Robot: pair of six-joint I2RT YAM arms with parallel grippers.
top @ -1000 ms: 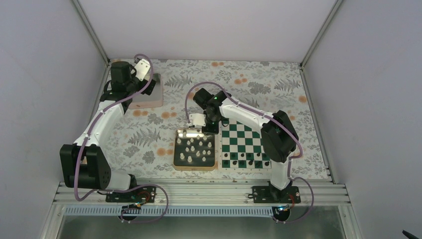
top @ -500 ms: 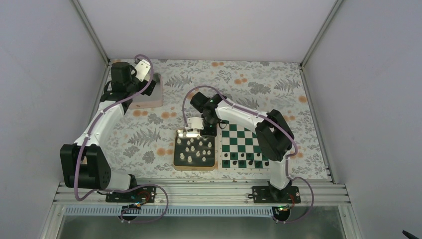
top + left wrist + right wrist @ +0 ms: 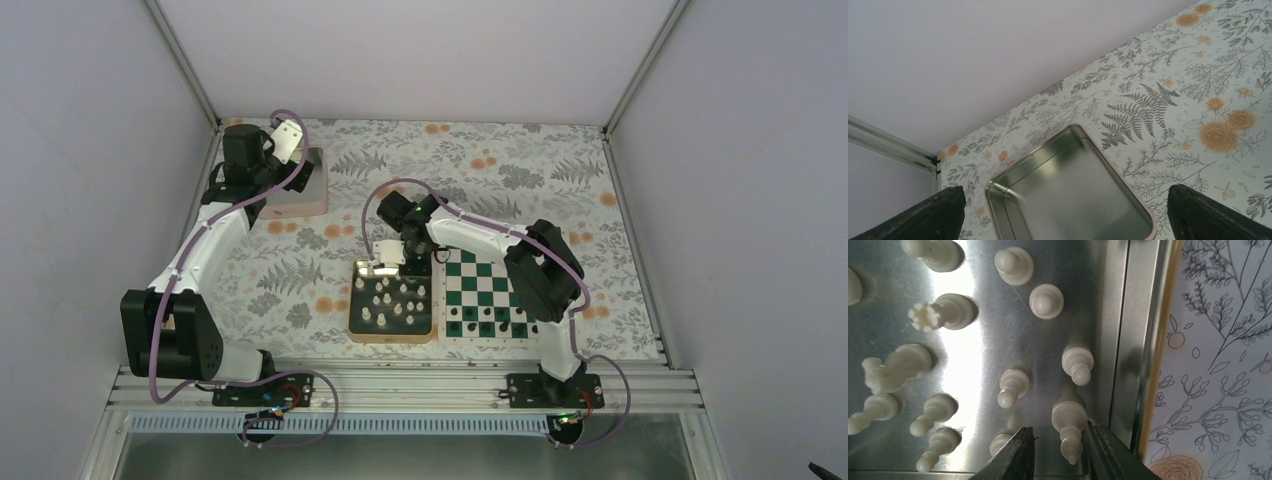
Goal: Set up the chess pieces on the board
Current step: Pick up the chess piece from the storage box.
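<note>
Several tiny white chess pieces [image 3: 390,300] stand in a gold-rimmed tray [image 3: 392,338] left of the green and white board [image 3: 487,290]. My right gripper [image 3: 402,262] hangs over the tray's far right corner. In the right wrist view its jaws [image 3: 1059,435] are open and straddle one tall white piece [image 3: 1068,422]. The right finger [image 3: 1103,440] is against that piece's base and the left finger [image 3: 1018,450] stands apart from it. My left gripper [image 3: 288,160] is open at the back left, with nothing between its fingers [image 3: 933,212].
Black pieces [image 3: 490,325] fill the board's two near rows. An empty silver tin [image 3: 1073,195] lies under the left gripper. The tray's metal wall [image 3: 1128,340] runs close beside the right finger. Flowered cloth covers the table.
The right arm has come down a little at the tray's corner, round a white piece. Its jaws have narrowed a little. The left arm has not moved.
</note>
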